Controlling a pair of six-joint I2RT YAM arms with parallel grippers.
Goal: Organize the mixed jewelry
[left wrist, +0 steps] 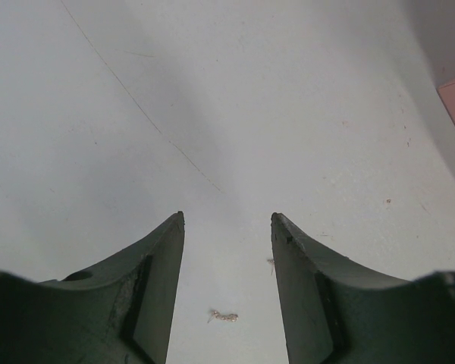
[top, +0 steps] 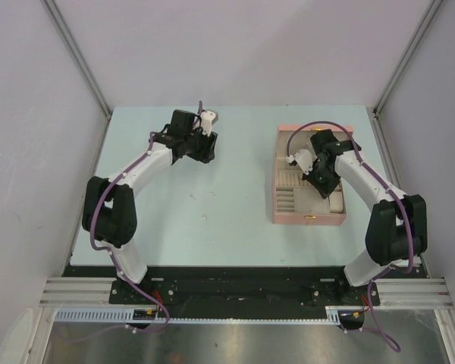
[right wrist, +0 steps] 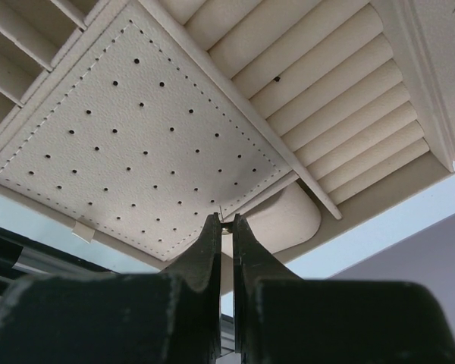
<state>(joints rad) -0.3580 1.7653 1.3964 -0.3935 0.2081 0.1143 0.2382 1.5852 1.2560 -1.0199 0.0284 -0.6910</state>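
My left gripper (top: 203, 154) hovers open over the pale blue table at the back left. In the left wrist view a tiny metallic chain-like piece (left wrist: 223, 315) lies on the table between the open fingers of the left gripper (left wrist: 227, 216). A second speck (left wrist: 271, 262) lies beside the right finger. More specks of jewelry (top: 211, 193) lie on the table mid-left. My right gripper (top: 317, 182) is inside the open pink box (top: 312, 221). In the right wrist view the right gripper (right wrist: 227, 220) is shut on a tiny stud-like piece (right wrist: 227, 222) at the corner of the perforated cream pad (right wrist: 136, 129). The cream rectangular piece is visible.
The box holds cream ring rolls (right wrist: 334, 98) and slotted compartments (top: 287, 199); its lid stands up at the back (top: 315, 128). A rounded cream cushion (right wrist: 288, 216) sits just behind the right fingertips. White walls close in the table on three sides.
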